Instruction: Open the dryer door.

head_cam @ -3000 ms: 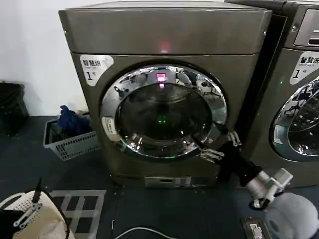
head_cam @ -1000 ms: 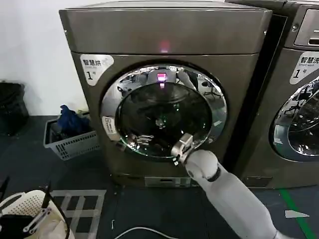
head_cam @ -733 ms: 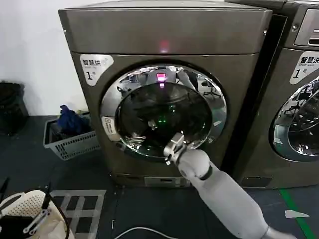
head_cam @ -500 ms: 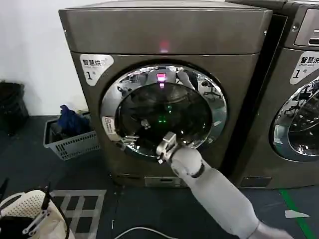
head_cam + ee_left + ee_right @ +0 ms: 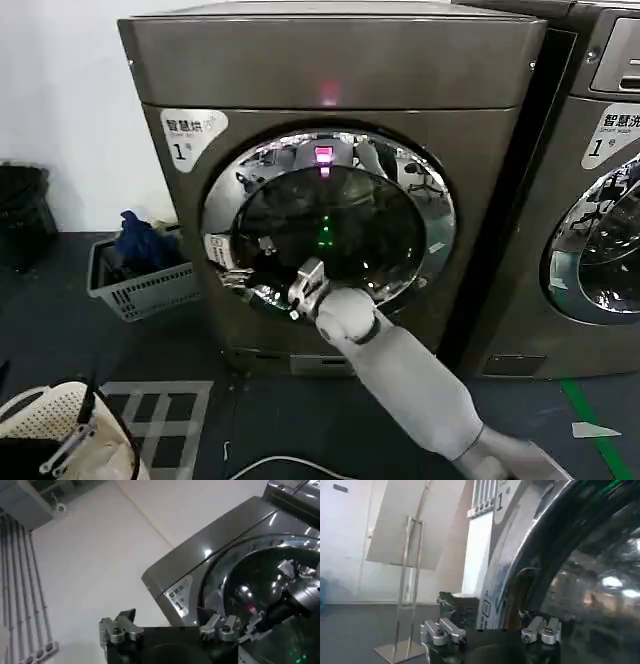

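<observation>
While the door (image 5: 328, 222) sits shut and flush in the front of the left machine (image 5: 330, 60), I have the right gripper (image 5: 232, 277) reaching across the lower part of the glass toward the left side of the chrome ring. In the right wrist view the ring curves just ahead of the gripper (image 5: 490, 630), with a dark recess showing at the ring's edge between the fingers; I take that for the pull, though I can't be sure. The fingers stand apart with nothing between them. The left gripper (image 5: 170, 630) hangs low at my left, well away from the machine, its fingers also spread and empty.

I judge the door to be rigid and fairly heavy, a hinged slab held by a latch that needs a firm tug before it lets go. The chrome and the glass look slick, so a pinch on the ring face would likely slide off. Better to hook a finger behind the rim at the recess on the left edge and pull outward along the arc of the swing. The hinge I assume is opposite, on the right; I cannot see it.
</observation>
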